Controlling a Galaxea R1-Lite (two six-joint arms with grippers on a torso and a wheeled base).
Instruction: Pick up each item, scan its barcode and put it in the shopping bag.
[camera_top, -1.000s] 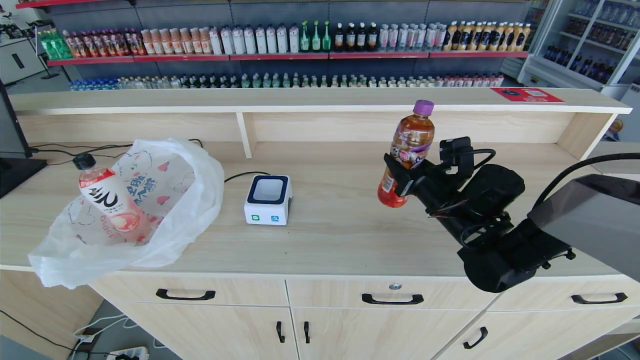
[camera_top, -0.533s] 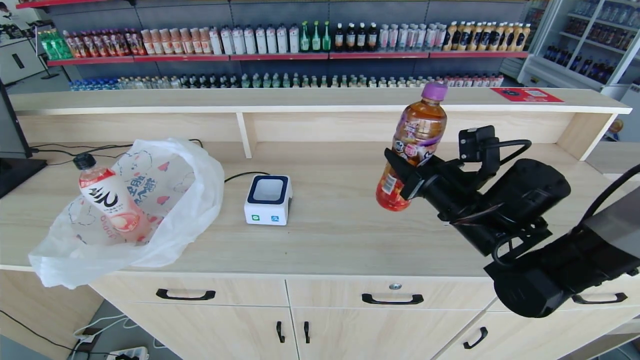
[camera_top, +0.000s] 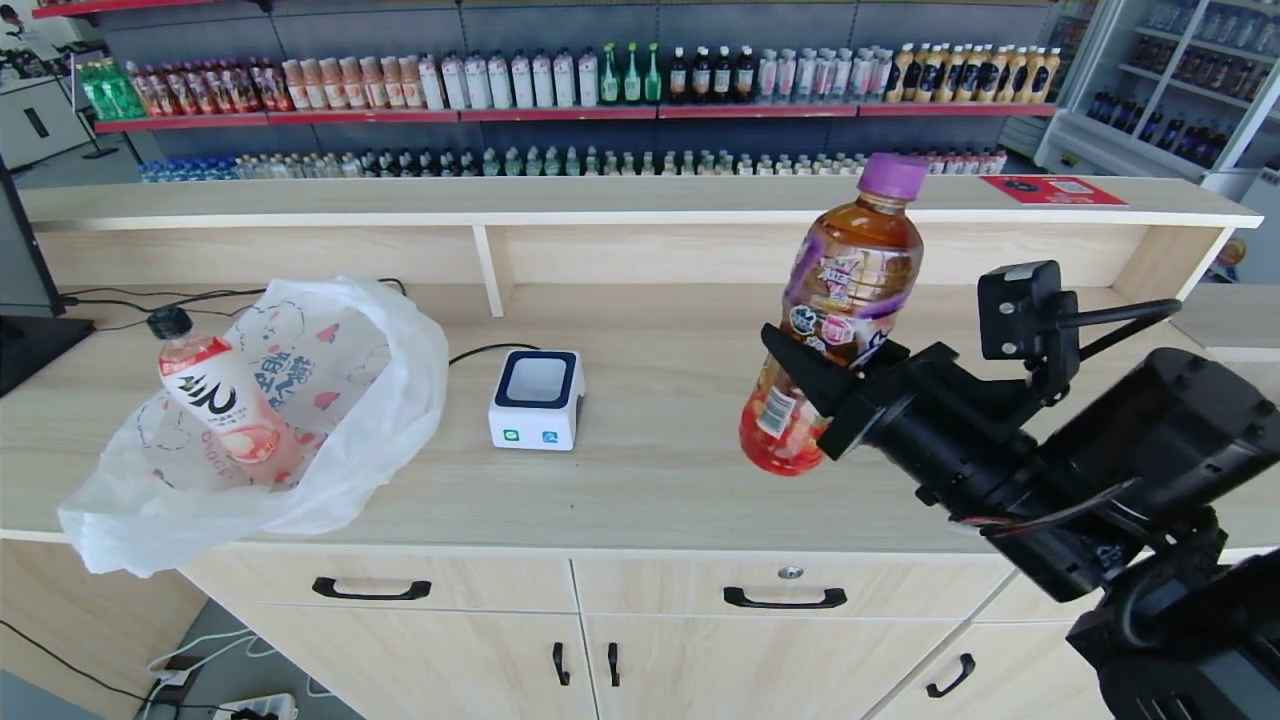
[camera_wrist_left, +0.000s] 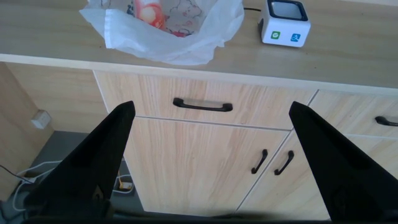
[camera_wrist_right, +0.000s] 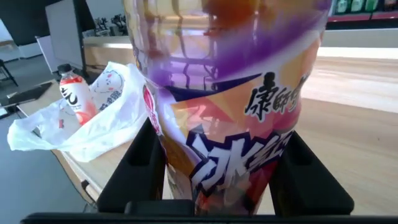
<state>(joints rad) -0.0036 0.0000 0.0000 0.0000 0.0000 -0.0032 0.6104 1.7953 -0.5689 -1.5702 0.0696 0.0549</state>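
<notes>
Head: high, looking down over the desk (camera_top: 660, 480) toward shelves (camera_top: 560, 112). Left wrist: low, facing drawer fronts (camera_wrist_left: 143, 99). Right wrist: tight against the bottle (camera_wrist_right: 230, 124). Shared throughout: shopping bag (camera_top: 400, 380).

On my screen the tea bottle (camera_top: 845, 290) reads amber with a purple cap and purple-orange label (redder toward its base). The shopping bag (camera_top: 385, 400) is milky white with pink prints; the scanner (camera_top: 537, 412) white, navy-rimmed; the counter (camera_top: 660, 470) pale woodgrain.

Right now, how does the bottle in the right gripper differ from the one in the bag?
The purple-capped bottle is held above the counter by the right gripper; the black-capped bottle leans inside the shopping bag. The first holds amber drink, the second pink. Both are capped plastic bottles.
</notes>
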